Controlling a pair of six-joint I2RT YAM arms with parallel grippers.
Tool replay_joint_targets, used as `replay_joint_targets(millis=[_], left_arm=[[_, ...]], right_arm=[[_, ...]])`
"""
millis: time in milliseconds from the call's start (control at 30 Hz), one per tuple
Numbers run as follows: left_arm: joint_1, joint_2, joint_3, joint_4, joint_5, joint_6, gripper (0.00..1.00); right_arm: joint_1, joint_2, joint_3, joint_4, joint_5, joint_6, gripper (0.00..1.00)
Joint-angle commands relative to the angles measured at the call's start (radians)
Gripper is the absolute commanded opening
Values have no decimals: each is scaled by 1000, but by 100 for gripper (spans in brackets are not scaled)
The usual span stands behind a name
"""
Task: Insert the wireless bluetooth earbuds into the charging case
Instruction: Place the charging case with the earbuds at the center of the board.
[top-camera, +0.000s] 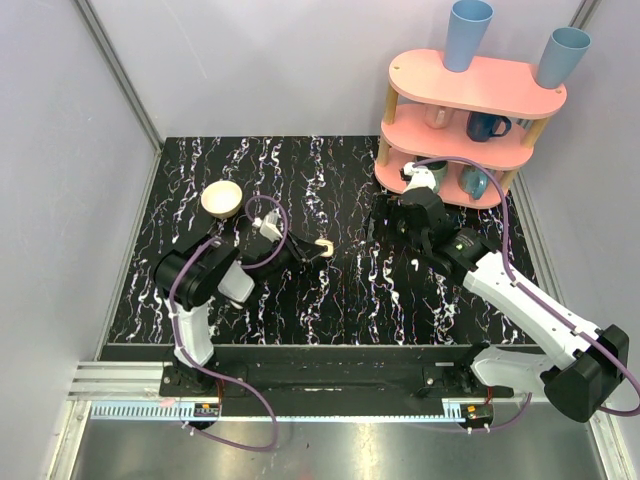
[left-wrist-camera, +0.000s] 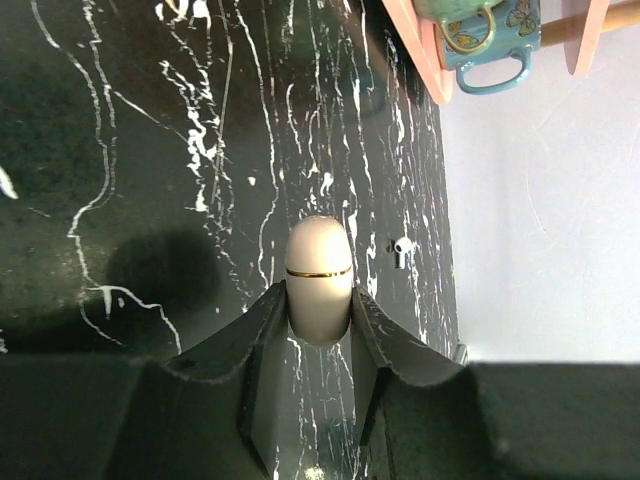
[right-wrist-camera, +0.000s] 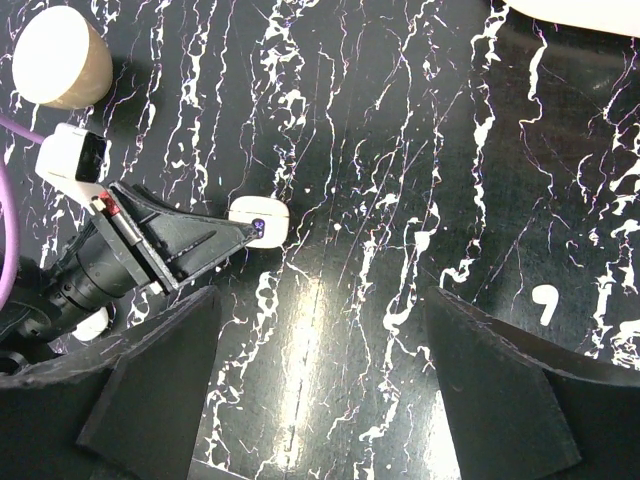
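Black marble-patterned table with white veins fills the workspace, grey walls around it and a pink shelf with cups at the far right corner. A pale bowl sits toward the far left.

The left gripper is closed tight on the white case, which is pinched by its lower half and sticks out beyond the fingertips above the middle of the table. From the right wrist camera the case shows a dark centre, so its lid seems to be open, though the wrist view of its back cannot confirm that.

The right gripper hangs over the table in front of the shelf, its jaws spread wide with nothing between them. One small white earbud lies on the table just past the tip of one of its fingers, outside the gap, and well apart from the case. Any other earbud is hard to pick out among the white veins.
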Motion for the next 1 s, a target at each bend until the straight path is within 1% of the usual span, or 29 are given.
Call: replay_joint_targets(millis=[0, 33, 67, 133, 167, 200, 300, 400, 433, 467, 567, 700, 767, 800, 867, 967], left_arm=[[16, 15, 8, 135, -45, -26, 14], [19, 12, 5, 129, -48, -23, 16], [22, 16, 3, 130, -47, -21, 12], [27, 21, 5, 132, -37, -21, 11], [29, 30, 6, 130, -34, -25, 13], [30, 36, 6, 133, -28, -35, 17], [36, 64, 8, 161, -14, -55, 18], [39, 75, 3, 158, -13, -58, 22], [41, 73, -1, 156, -10, -56, 25], [41, 63, -3, 145, -8, -53, 28], [41, 24, 3, 87, -8, -15, 32], [41, -23, 12, -29, -20, 42, 37], [41, -45, 9, -57, -28, 56, 39], [41, -53, 8, -78, -37, 68, 45], [41, -72, 3, -114, -47, 80, 51], [41, -94, -2, -146, -51, 102, 51]], right_arm=[[-6, -26, 10, 15, -19, 8, 89], [-6, -24, 12, 15, -21, 5, 89], [-6, -22, 13, 15, -24, 3, 90], [-6, -15, 17, 16, -27, 5, 89], [-6, -15, 18, 18, -30, -1, 89], [-6, -13, 18, 19, -39, -2, 89], [-6, -16, 17, 27, -47, -8, 90], [-8, -27, 10, 32, -45, -12, 90], [-6, -29, 9, 33, -48, -11, 90], [-6, -29, 6, 36, -51, -11, 90], [-6, -32, 0, 41, -59, -12, 90], [-5, -32, -3, 50, -70, -11, 90], [-8, -32, -6, 55, -73, -14, 90], [-6, -35, -6, 56, -74, -12, 90], [-8, -36, -9, 56, -74, -14, 90], [-8, -39, -16, 62, -78, -14, 90]])
